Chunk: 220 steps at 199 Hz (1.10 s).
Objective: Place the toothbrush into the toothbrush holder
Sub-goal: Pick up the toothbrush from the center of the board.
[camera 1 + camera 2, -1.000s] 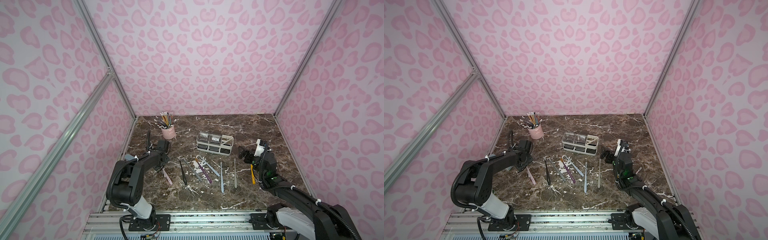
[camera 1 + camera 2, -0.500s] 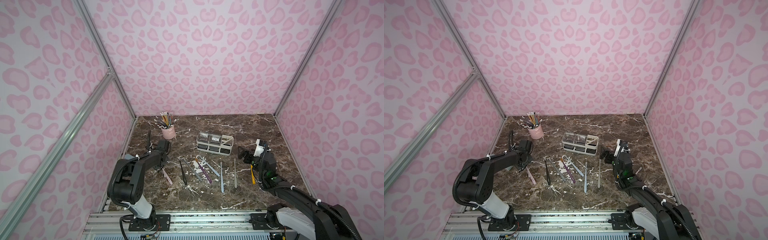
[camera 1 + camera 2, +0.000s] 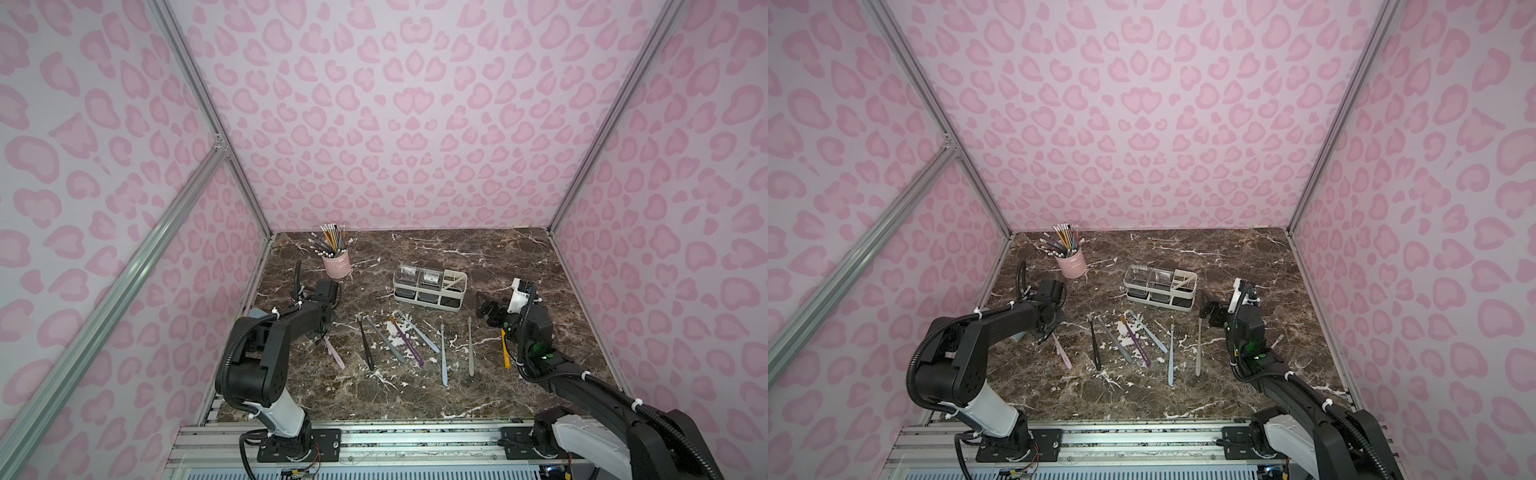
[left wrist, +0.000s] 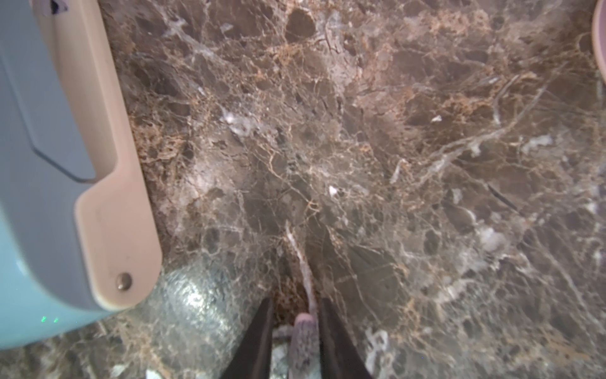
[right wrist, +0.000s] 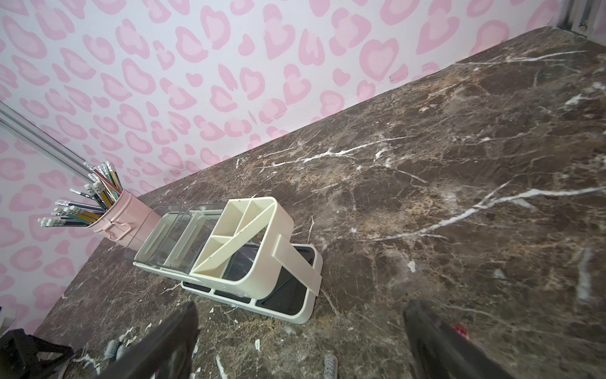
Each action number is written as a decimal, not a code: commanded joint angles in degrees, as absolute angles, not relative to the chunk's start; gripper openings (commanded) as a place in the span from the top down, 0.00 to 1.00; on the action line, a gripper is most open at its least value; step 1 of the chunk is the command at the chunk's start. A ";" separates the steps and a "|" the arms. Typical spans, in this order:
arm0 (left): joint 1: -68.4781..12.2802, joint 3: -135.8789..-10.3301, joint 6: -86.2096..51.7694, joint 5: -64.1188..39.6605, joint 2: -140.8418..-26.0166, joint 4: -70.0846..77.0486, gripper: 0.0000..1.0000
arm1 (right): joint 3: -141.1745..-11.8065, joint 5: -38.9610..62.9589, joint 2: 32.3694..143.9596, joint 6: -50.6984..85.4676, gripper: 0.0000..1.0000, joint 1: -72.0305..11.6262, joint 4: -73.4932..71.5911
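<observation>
Toothbrush first: the pink toothbrush (image 3: pixel 334 353) I am after lies flat on the tabletop (image 3: pixel 498 257), leftmost of the loose row and well apart from the toothbrush holder (image 5: pixel 249 277). The holder stands further back with its slotted compartment open at the top. I have the left gripper (image 4: pixel 296 305) down over the end of the brush that points toward the back wall, fingers straddling it. I judge that the surest way to pinch something so thin and low. The fingers are drawn in narrow on either side, but I cannot tell whether they press it yet, and the brush rests on the stone. The right gripper (image 3: pixel 487 312) hangs well above the table near the holder's slotted end, fingers spread wide with nothing between them, parked clear of the route, I reckon. Other toothbrushes (image 3: pixel 409 343) lie fanned between the two arms, and the pink pencil cup (image 3: pixel 337 264) stands behind the left arm. Compared with a second ago, the left fingers have closed in around the brush while the arm barely shifts. Brush, holder and right arm sit where they were.
</observation>
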<state>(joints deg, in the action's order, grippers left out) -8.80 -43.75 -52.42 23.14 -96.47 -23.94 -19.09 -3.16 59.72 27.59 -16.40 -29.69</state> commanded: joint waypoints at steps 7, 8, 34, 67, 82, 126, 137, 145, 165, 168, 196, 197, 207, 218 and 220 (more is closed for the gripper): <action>-8.88 -43.53 -52.82 17.50 -96.78 -25.26 0.65 | -20.13 -3.52 59.73 27.09 0.00 -16.51 -30.76; -8.83 -43.56 -52.82 17.41 -96.73 -25.24 0.65 | -20.13 -3.52 59.71 27.04 0.00 -16.52 -30.76; -9.21 -43.94 -52.91 16.66 -96.66 -26.48 0.56 | -20.04 -3.60 59.61 27.10 0.00 -16.55 -30.82; -9.23 -43.00 -53.27 15.08 -97.06 -26.93 0.57 | -20.13 -3.59 59.97 27.17 0.00 -16.54 -30.89; -9.16 -42.76 -53.33 15.25 -96.57 -27.34 0.59 | -20.13 -3.52 59.96 27.18 0.00 -16.62 -30.86; -9.18 -42.95 -52.92 16.52 -95.93 -28.74 0.63 | -20.31 -3.65 59.94 27.26 0.00 -16.70 -30.65; -9.23 -42.78 -52.83 16.39 -95.94 -28.71 0.63 | -20.22 -3.69 59.96 27.27 0.00 -16.68 -30.74; -9.23 -42.71 -52.82 16.39 -95.90 -28.65 0.66 | -20.22 -3.70 60.01 27.30 0.00 -16.69 -30.75; -9.28 -42.71 -52.76 16.11 -96.06 -28.53 0.69 | -20.31 -3.78 60.20 27.31 0.00 -16.62 -30.54; -9.25 -42.70 -52.76 16.08 -96.00 -28.46 0.69 | -20.44 -3.78 60.28 27.29 0.00 -16.67 -30.57; -9.32 -42.63 -52.65 15.96 -96.10 -28.38 0.72 | -20.51 -3.78 60.44 27.41 0.00 -16.70 -30.41; -9.32 -42.63 -52.65 15.93 -96.13 -28.39 0.72 | -20.54 -3.78 60.46 27.42 0.00 -16.70 -30.41; -9.30 -42.60 -52.58 16.03 -96.24 -28.31 0.75 | -20.51 -3.82 60.39 27.41 0.00 -16.65 -30.37; -9.31 -42.58 -52.57 16.00 -96.42 -28.29 0.75 | -20.48 -3.87 60.38 27.42 0.00 -16.69 -30.38; -9.32 -42.57 -52.61 16.00 -96.42 -28.30 0.75 | -20.48 -3.87 60.42 27.42 0.00 -16.63 -30.40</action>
<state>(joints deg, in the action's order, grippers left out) -9.19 -43.11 -52.23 21.96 -95.61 -24.84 -19.49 -3.36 60.36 27.59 -16.56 -29.50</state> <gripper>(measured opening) 0.251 0.998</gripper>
